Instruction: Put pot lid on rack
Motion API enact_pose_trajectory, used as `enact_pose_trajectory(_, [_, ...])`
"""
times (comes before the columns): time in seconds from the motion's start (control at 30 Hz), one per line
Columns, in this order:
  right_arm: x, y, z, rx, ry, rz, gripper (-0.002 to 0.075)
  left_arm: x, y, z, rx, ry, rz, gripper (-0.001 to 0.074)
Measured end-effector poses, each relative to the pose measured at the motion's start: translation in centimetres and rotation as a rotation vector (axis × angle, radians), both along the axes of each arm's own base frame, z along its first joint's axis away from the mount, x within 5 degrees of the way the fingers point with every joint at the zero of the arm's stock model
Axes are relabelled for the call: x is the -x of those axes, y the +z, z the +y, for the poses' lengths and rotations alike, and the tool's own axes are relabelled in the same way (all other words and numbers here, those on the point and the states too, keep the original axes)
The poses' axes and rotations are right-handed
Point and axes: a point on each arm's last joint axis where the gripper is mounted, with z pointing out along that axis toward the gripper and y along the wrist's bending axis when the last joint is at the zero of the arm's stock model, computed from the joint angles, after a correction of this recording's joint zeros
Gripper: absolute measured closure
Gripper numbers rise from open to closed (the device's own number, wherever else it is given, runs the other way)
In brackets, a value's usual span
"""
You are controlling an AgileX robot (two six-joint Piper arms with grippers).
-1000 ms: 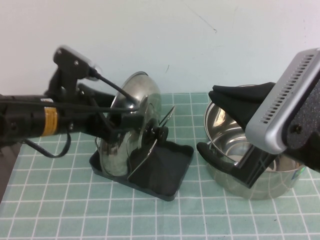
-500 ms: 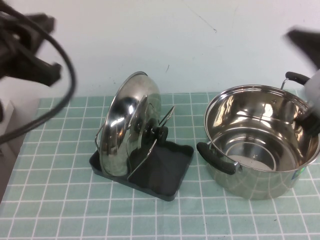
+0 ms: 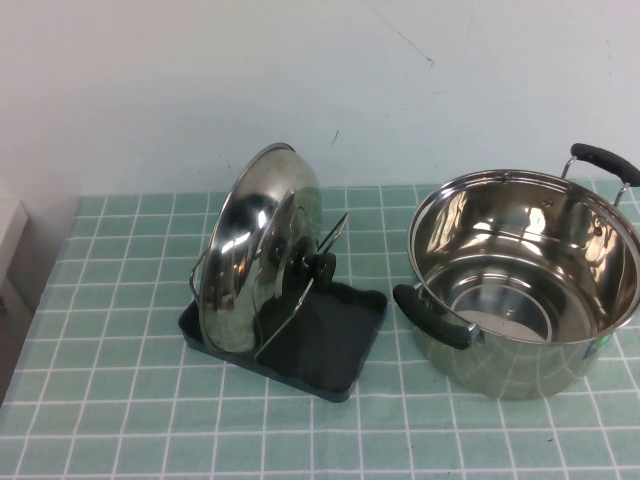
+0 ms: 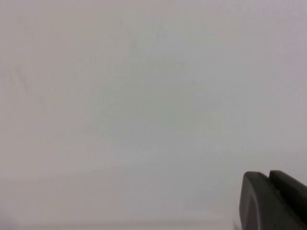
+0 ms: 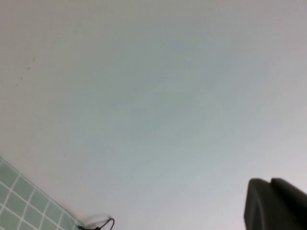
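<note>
The shiny steel pot lid [image 3: 247, 262] stands on edge in the dark rack [image 3: 340, 340], leaning between its wire loops [image 3: 335, 228], with its black knob [image 3: 321, 267] facing the pot. No gripper touches it. Neither arm shows in the high view. My left gripper [image 4: 267, 175] shows only in the left wrist view, fingers together and empty, facing a blank pale wall. My right gripper [image 5: 269, 182] shows only in the right wrist view, fingers together and empty, also facing the wall.
A deep steel pot [image 3: 520, 290] with black side handles [image 3: 432, 316] stands to the right of the rack on the green tiled table [image 3: 120, 400]. The white wall runs behind. A strip of tiles [image 5: 19, 201] shows in the right wrist view.
Both arms have pulled out of the high view: the left arm from beside the lid, the right arm from over the pot. The lid stays standing in the rack.
</note>
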Motion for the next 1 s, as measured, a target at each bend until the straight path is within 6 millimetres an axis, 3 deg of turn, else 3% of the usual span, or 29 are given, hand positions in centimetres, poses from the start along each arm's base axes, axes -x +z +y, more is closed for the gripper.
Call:
enact_pose_trajectory(0.2, [1.9, 1.0, -2.5, -0.062, -0.019, -0.049, 0.0727, 1.0, -3.0, -0.7, 0.248, -0.021, 0.406, 0.0736])
enact_pose_trajectory(0.37, [3.1, 1.3, -3.9, -0.187, -0.024, -0.101, 0.0727, 2.6, -5.2, -4.3, 0.392, -0.369, 0.752, 0.0736])
enact_pose_trajectory(0.5, [3.9, 2.1, -4.0, -0.349, 0.104, -0.205, 0.0727, 3.4, -4.9, -6.7, 0.454, -0.655, 0.791, 0.0736])
enact_pose_trajectory(0.67, [5.8, 4.9, -0.3, -0.595, 0.706, -0.402, 0.0727, 4.2, -3.6, -8.6, 0.542, -0.898, 0.738, 0.0736])
enact_pose_trajectory(0.7, [6.1, 5.0, 0.1, -0.610, 0.761, -0.408, 0.0727, 4.3, -3.5, -8.8, 0.540, -0.931, 0.739, 0.0736])
enact_pose_trajectory(0.77, [7.4, 5.1, 2.4, -0.678, 1.070, -0.395, 0.0727, 4.7, -3.4, -9.2, 0.519, -1.006, 0.748, 0.0736])
enact_pose_trajectory(0.9, [8.3, 3.3, 6.3, -0.666, 1.412, -0.219, 0.0727, 5.3, -3.4, -9.5, 0.459, -1.095, 0.772, 0.0736])
enact_pose_trajectory(1.0, [8.1, 0.3, 9.2, -0.554, 1.533, 0.129, 0.0727, 5.6, -3.5, -9.5, 0.424, -1.127, 0.788, 0.0736])
